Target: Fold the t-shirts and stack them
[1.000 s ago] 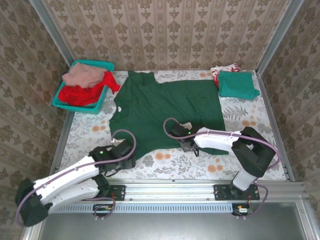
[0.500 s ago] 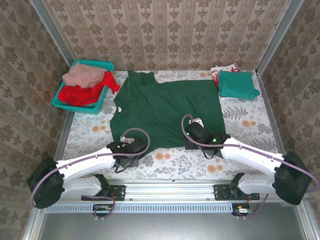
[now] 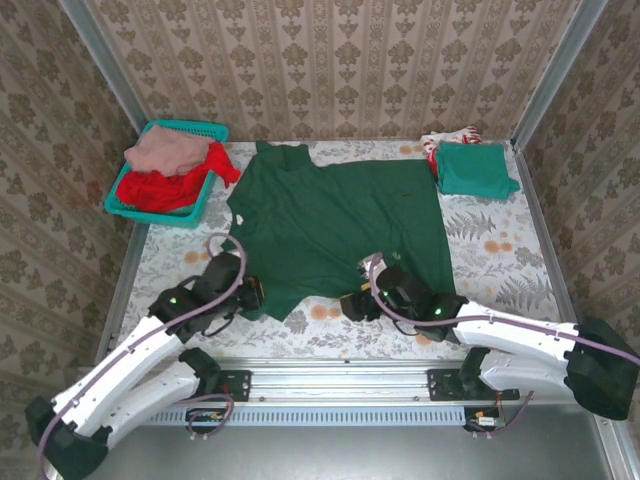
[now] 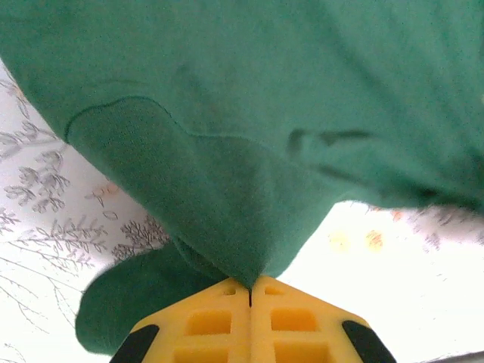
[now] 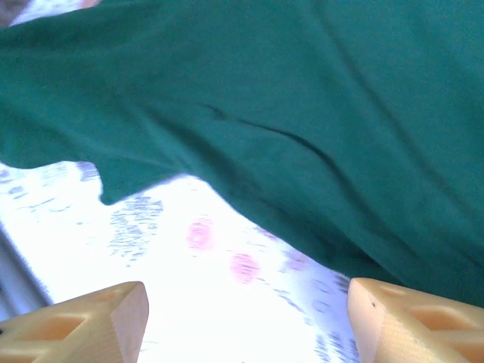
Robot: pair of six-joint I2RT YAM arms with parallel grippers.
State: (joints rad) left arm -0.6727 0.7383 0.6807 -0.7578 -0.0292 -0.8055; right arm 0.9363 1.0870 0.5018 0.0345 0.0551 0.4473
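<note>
Near-side | L hand clamped on green tee | R hand wide open, empty

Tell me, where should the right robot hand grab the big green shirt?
Probably on its near edge, just ahead of the open right gripper, coming in low from the near side. The dark green t-shirt lies flat, so only an edge offers something to pinch. The left gripper is shut on that edge further left.
</note>
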